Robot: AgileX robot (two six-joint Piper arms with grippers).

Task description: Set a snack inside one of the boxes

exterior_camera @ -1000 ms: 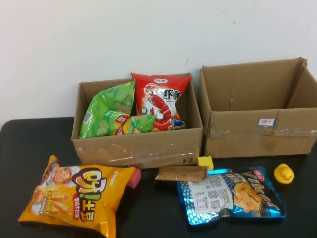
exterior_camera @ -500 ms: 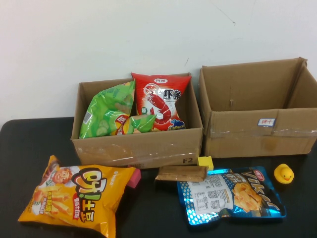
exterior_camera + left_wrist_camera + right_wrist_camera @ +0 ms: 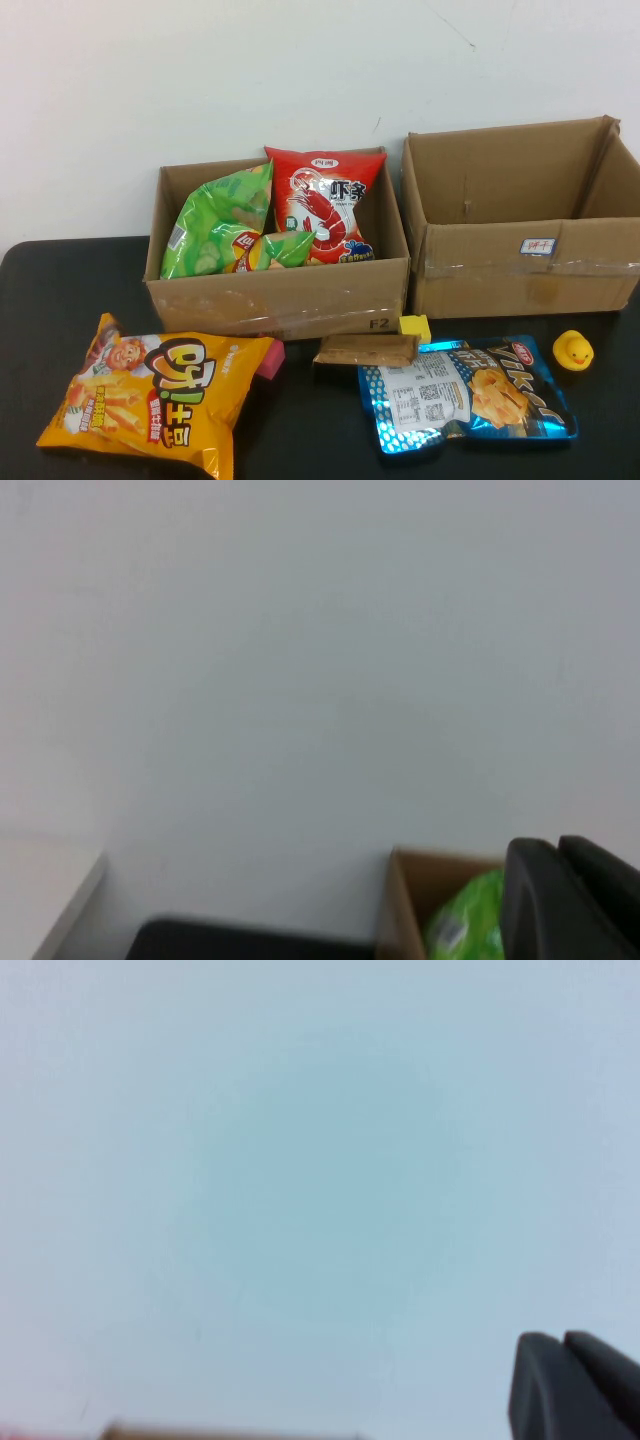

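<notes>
Two open cardboard boxes stand at the back of the black table. The left box (image 3: pixel 275 300) holds a green chip bag (image 3: pixel 215 235) and a red shrimp-chip bag (image 3: pixel 325 205). The right box (image 3: pixel 520 265) holds nothing I can see. A yellow snack bag (image 3: pixel 155 392) lies front left and a blue cracker bag (image 3: pixel 465 395) front right. Neither arm shows in the high view. My left gripper (image 3: pixel 560 900) is shut and empty, raised, facing the wall with the left box (image 3: pixel 415 905) and green bag (image 3: pixel 465 925) below. My right gripper (image 3: pixel 565 1385) is shut and empty, facing the wall.
A brown packet (image 3: pixel 365 350) and a small yellow block (image 3: pixel 414 326) lie before the left box. A pink block (image 3: pixel 270 358) peeks from under the yellow bag. A yellow rubber duck (image 3: pixel 573 350) sits front right. A white wall stands behind the table.
</notes>
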